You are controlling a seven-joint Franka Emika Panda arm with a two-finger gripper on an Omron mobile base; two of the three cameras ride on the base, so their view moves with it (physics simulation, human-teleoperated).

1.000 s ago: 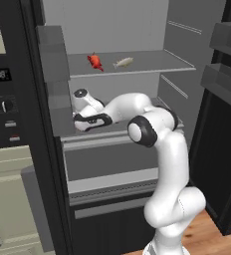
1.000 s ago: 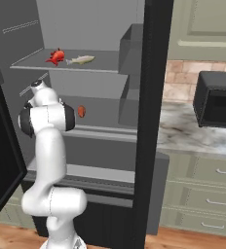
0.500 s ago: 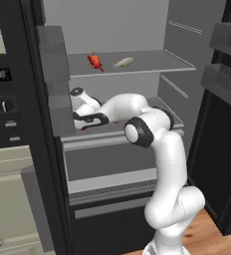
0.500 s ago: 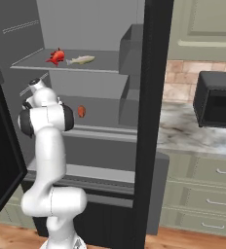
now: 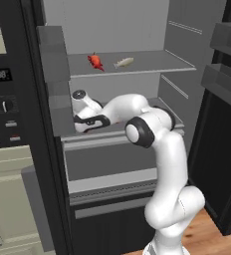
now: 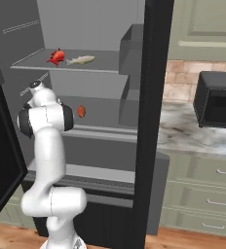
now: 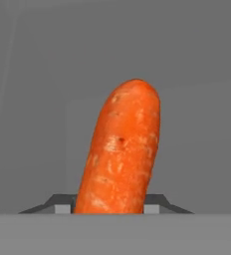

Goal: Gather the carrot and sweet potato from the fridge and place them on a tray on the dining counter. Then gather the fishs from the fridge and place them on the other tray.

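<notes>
**Carrot between the fingers on the middle fridge shelf**

Since a second ago your arm has reached slightly further left into the fridge [image 5: 112, 30], and the hand sits a little deeper against the left wall of the middle shelf; the base has not driven, and both fish lie where they were.

You now have the gripper [image 7: 107, 209] low over that shelf, at its left end. In the hand view the carrot [image 7: 121, 149] rises straight up from between the two fingertips [image 7: 62, 208], one tip showing on each side of its thick end, right against it. The fingers look closed in on the carrot, but you cannot tell from these pictures whether they are truly gripping it or only flanking it. Its rounded far end points away from the fingers toward the grey back wall.

From the right base view you see the sweet potato [image 6: 82, 112] on the same shelf, well off to the side of the fingers and apart from them.

One shelf above the fingers lie the red fish [image 5: 95, 61] and the pale fish [image 5: 123, 62], just beside each other, not touching.
</notes>
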